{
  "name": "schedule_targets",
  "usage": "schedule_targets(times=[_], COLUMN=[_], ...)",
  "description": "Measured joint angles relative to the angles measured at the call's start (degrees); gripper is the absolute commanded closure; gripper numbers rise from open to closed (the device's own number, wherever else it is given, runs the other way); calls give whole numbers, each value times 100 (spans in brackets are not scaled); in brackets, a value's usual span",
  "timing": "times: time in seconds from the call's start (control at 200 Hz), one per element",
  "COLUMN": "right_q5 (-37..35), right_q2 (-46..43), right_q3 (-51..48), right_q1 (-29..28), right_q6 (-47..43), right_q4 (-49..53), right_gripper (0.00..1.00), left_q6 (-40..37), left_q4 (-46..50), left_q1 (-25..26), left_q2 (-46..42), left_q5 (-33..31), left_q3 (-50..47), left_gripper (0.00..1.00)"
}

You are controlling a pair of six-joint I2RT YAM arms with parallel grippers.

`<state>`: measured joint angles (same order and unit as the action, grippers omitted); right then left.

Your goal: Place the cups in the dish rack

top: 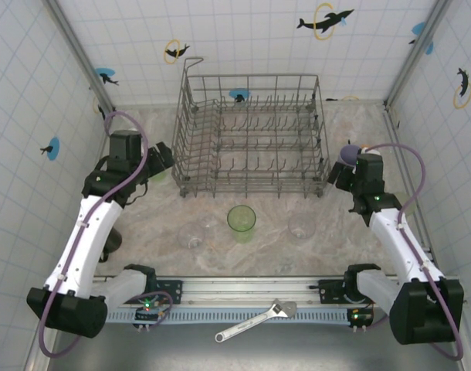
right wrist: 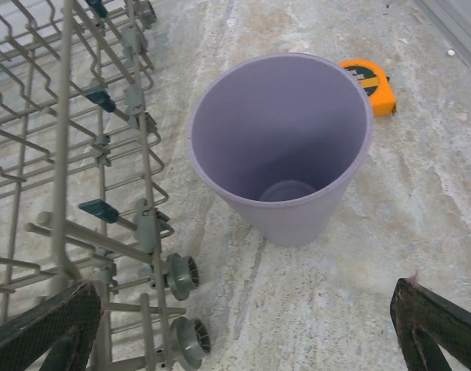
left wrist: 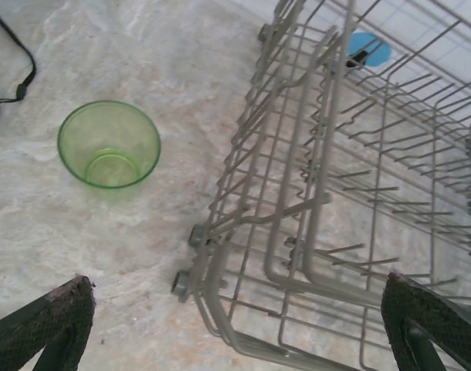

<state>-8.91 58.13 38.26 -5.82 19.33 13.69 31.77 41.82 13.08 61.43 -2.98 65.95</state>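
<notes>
The dish rack (top: 251,135) stands at the far middle of the table (top: 158,224). A green cup (top: 241,219) stands upright toward the middle of the near edge, between two clear cups (top: 191,236). The left gripper (left wrist: 235,325) hangs just to the left of the rack with its jaws wide and holding nothing, and a second green cup (left wrist: 109,144) stands close by. The right gripper (right wrist: 247,332), jaws equally wide, hovers above an upright lavender cup (right wrist: 282,147) beside the rack's right side, near the table's right edge, and an orange tape measure (right wrist: 368,83) lies just behind the cup
</notes>
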Motion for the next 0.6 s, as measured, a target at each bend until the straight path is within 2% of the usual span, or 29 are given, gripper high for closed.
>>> schedule_targets(times=[0.24,0.405,0.601], right_q5=[20,17,66], right_q2=[-9,-11,-11], right_q3=[164,170,284], right_q1=[-42,-50,-83], right_q6=[11,63,173], right_q4=[192,321,468], right_gripper=[0,0,0], left_q6=[234,546,852], left_q4=[247,289,317], left_q1=[83,522,977], left_q2=[-81,-389,-717], left_q5=[155,302,269], left_q3=[129,179,-286], left_gripper=[3,2,2])
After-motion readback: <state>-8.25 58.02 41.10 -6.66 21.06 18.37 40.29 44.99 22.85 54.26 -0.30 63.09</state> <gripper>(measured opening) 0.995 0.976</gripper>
